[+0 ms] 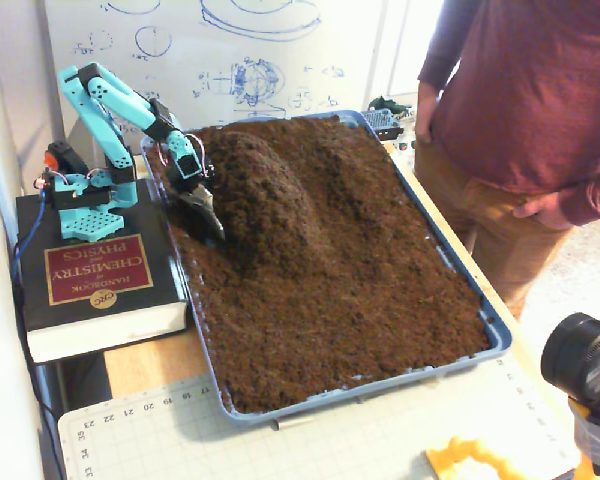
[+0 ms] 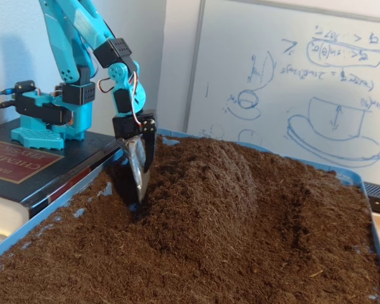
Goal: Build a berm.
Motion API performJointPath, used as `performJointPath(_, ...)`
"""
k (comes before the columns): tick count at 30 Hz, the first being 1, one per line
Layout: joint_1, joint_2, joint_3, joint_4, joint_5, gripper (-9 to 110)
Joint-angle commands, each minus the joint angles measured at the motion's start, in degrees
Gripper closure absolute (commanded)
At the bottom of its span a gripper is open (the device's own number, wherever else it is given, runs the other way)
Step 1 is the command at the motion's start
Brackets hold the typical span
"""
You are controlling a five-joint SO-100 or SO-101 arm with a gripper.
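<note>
Looking down from high up at the tray's near short end in one fixed view, taking in the whole blue tray (image 1: 495, 335), the arm (image 1: 120, 100) at left, the book (image 1: 95, 275) under it. Sitting low and close at soil level in the other fixed view, facing the whiteboard (image 2: 291, 76). Sharing the arm (image 2: 82, 38), the book (image 2: 25, 164), the berm (image 1: 265, 195) (image 2: 209, 183).

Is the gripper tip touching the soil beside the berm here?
Touching. In a fixed view the gripper tip is sunk into the soil at the foot of the berm, no gap visible.
</note>
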Motion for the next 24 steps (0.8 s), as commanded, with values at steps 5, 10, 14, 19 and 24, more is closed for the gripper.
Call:
performJointPath(5, -1.1, 0.5, -9.0, -0.1, 6.2, 101)
performJointPath(10, -1.1, 0.6, -11.0, 0.2, 6.3, 101)
performJointPath(14, -1.1, 1.4, -11.2, 0.3, 6.3, 101)
performJointPath(19, -1.1, 1.8, -11.3, 0.3, 6.4, 101)
performJointPath(24, -2.2, 8.6, -10.3, 0.4, 6.5, 101)
